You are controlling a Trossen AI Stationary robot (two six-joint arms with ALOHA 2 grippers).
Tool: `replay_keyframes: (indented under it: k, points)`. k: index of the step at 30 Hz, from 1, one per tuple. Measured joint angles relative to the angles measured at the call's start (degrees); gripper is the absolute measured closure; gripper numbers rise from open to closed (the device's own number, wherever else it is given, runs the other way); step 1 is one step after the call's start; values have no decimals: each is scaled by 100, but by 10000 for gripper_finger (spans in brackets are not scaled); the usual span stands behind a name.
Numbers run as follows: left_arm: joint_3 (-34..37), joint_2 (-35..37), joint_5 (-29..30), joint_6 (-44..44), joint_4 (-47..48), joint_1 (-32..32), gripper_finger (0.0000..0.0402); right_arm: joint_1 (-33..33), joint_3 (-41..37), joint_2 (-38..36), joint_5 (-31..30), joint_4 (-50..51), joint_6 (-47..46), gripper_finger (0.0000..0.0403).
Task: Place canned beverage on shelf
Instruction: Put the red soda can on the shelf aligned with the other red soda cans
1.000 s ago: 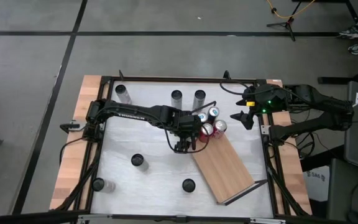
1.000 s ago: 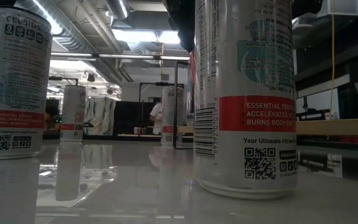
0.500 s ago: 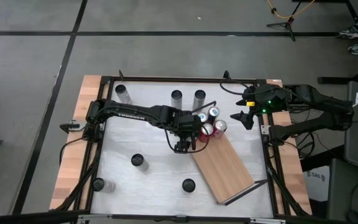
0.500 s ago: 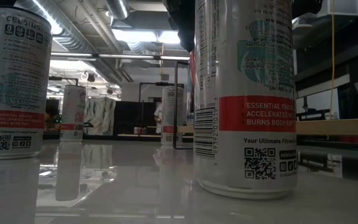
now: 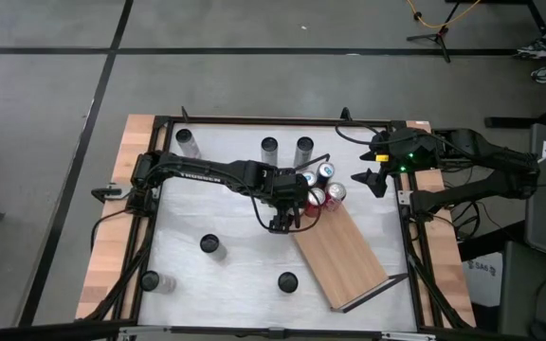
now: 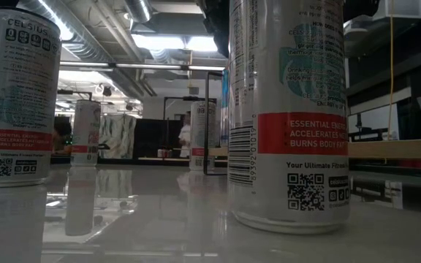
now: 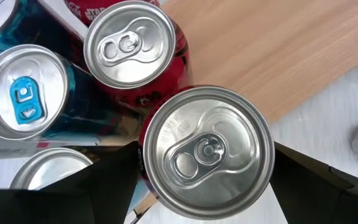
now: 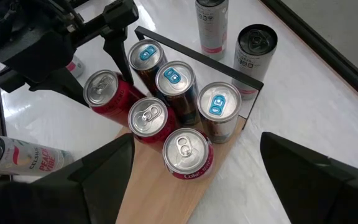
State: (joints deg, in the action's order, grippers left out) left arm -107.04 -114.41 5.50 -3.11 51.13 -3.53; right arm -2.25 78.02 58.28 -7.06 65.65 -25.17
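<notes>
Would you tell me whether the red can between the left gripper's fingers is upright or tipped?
Upright: the red can shows its round lid squarely from above, between the left gripper's fingers at the shelf's edge.

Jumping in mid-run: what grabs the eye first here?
A tight cluster of six cans crowds one railed end of the slanted wooden shelf, mid-table. The left gripper has its jaws clasped on a silver-topped can at the cluster's edge. The right gripper waits, open, by the table's right side.
</notes>
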Motion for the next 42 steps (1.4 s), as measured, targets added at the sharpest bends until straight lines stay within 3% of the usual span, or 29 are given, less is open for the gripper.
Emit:
replay_keyframes:
  k: [42]
  points:
    - [13,-164,-31,272,-27,-32,85,1,0,-2,3,4,-1,66]
